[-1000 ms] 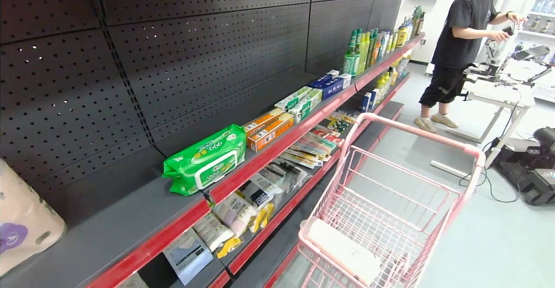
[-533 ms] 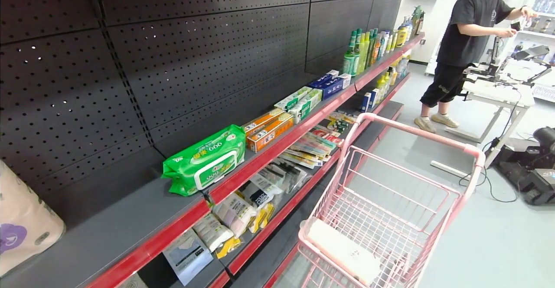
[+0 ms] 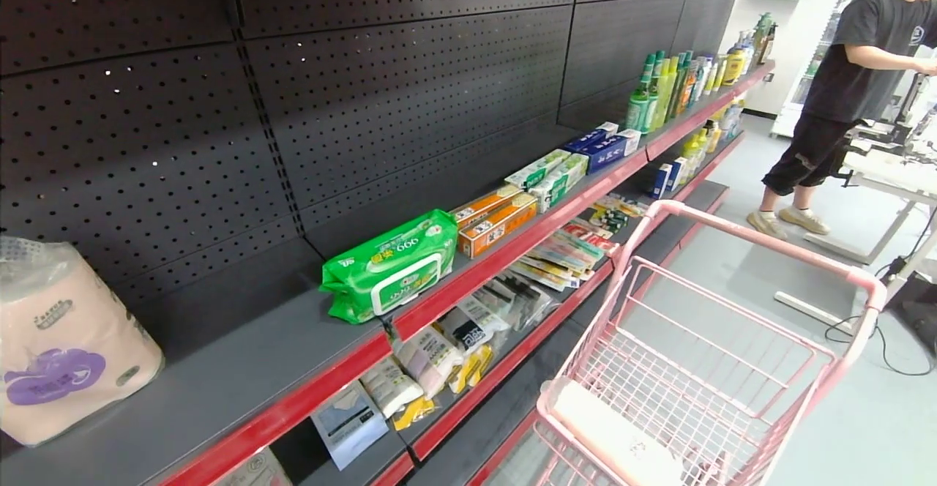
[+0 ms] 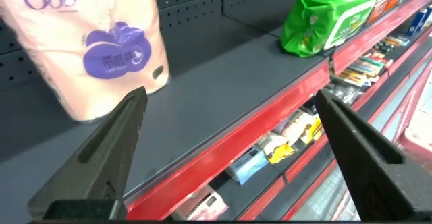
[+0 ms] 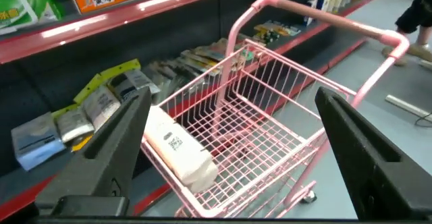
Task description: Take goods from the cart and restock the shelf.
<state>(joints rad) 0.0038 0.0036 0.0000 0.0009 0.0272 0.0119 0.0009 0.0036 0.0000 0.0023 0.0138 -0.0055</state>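
Black wedge-shaped fingers of the left gripper (image 4: 229, 96) spread wide, with nothing between them, poised over the dark grey metal shelf board (image 4: 223, 82) with its red front edge. Just beyond one finger, on that board, a plump pink-and-white plastic-wrapped pack of toilet rolls (image 4: 101, 42) with a purple label, standing upright. Farther along the same board, well apart from the rolls, a green soft pack of wet wipes (image 4: 331, 15) with a white flip lid, lying near the red edge.

Likewise released on the other side: right gripper (image 5: 233, 96), black fingers wide apart and clasping nothing, held above the pink wire shopping cart (image 5: 324, 21). Inside the basket, at the end away from the pink tube handle, a long white wrapped pack (image 5: 179, 150) lying flat on the wire floor. Next to the cart, on a lower tier of the shelving, flat grey, white and yellow packets (image 5: 88, 109) laid in a row.

From the head camera, just beside the wipes, orange cardboard boxes (image 3: 494, 219); then green-and-white boxes (image 3: 553, 171), blue boxes (image 3: 604, 146) and upright green bottles (image 3: 659, 87) farther down the board. Behind it all, a black perforated back panel (image 3: 402, 91).
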